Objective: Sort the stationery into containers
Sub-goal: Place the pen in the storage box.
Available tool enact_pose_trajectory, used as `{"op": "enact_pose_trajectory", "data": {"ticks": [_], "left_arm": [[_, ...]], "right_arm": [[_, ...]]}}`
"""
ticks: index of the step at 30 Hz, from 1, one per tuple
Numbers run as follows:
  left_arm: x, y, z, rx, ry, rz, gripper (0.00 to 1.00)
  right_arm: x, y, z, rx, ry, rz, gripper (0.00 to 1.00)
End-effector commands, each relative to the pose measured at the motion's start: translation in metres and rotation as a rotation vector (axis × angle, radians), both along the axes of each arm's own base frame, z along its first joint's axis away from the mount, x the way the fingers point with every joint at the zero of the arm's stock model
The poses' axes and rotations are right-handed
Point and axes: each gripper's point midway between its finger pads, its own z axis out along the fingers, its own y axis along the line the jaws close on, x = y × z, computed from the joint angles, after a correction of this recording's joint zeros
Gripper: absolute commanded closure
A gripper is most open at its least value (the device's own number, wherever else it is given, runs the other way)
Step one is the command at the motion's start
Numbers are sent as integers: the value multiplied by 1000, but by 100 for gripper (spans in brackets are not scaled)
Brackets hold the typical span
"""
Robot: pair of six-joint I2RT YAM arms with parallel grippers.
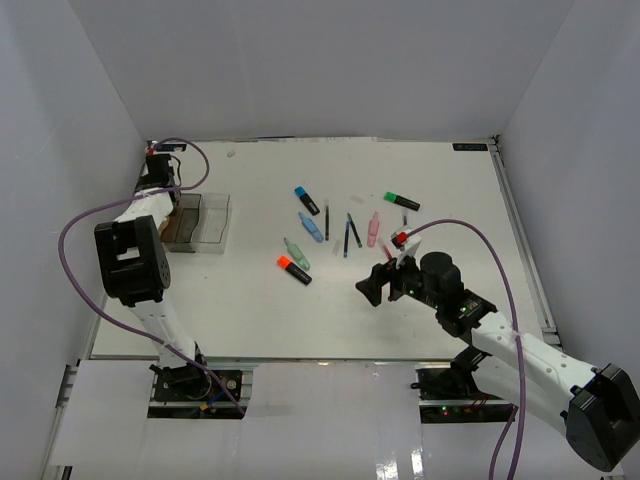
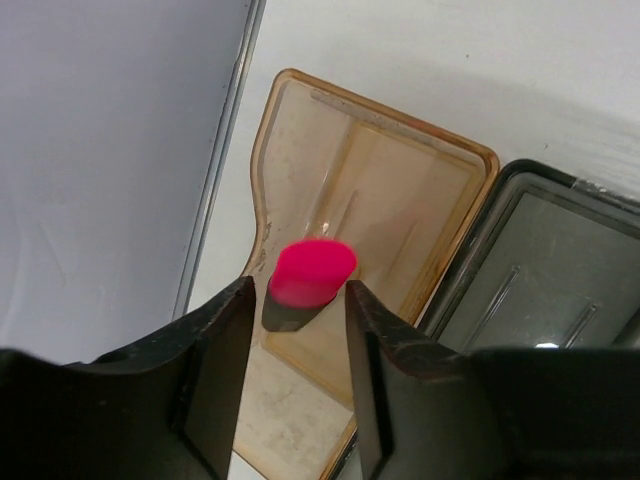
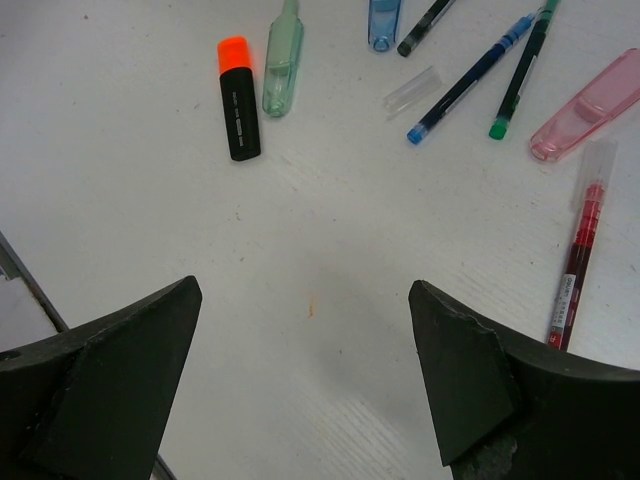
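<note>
My left gripper (image 2: pixel 300 290) hangs over the amber box (image 2: pixel 400 190), jaws apart. A blurred pink-capped highlighter (image 2: pixel 308 275) sits loose just past the fingertips, above the box floor. The grey box (image 2: pixel 540 270) adjoins it on the right. My right gripper (image 3: pixel 305 290) is open and empty above bare table; in the top view it (image 1: pixel 372 285) is right of the orange-capped highlighter (image 1: pixel 294 269). Blue-capped (image 1: pixel 306 200) and green-capped (image 1: pixel 402 201) highlighters, thin pens (image 1: pixel 350 235) and pastel pieces (image 1: pixel 311 227) lie spread at mid-table.
The right wrist view shows the orange highlighter (image 3: pixel 238 98), a green pastel piece (image 3: pixel 283 60), blue (image 3: pixel 470 80) and green (image 3: pixel 520 70) pens, a pink pastel piece (image 3: pixel 590 105), a red pen (image 3: pixel 575 275) and a loose clear cap (image 3: pixel 412 90). White walls enclose the table.
</note>
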Motion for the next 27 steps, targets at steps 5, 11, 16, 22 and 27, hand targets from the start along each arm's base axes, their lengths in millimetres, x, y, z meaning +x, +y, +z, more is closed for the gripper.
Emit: {"op": "enact_pose_trajectory", "data": {"ticks": [5, 11, 16, 22, 27], "left_arm": [[5, 0, 57, -45, -175, 61, 40], [-8, -37, 114, -293, -362, 133, 18], [-46, -142, 138, -630, -434, 99, 13], [-116, -285, 99, -940, -366, 101, 11], [-151, -327, 50, -951, -278, 167, 12]], "right_arm": [[5, 0, 11, 11, -54, -7, 9], [7, 0, 13, -5, -53, -7, 9], [11, -6, 13, -36, -48, -41, 10], [12, -11, 15, -56, -36, -69, 10], [10, -14, 16, -56, -31, -79, 10]]}}
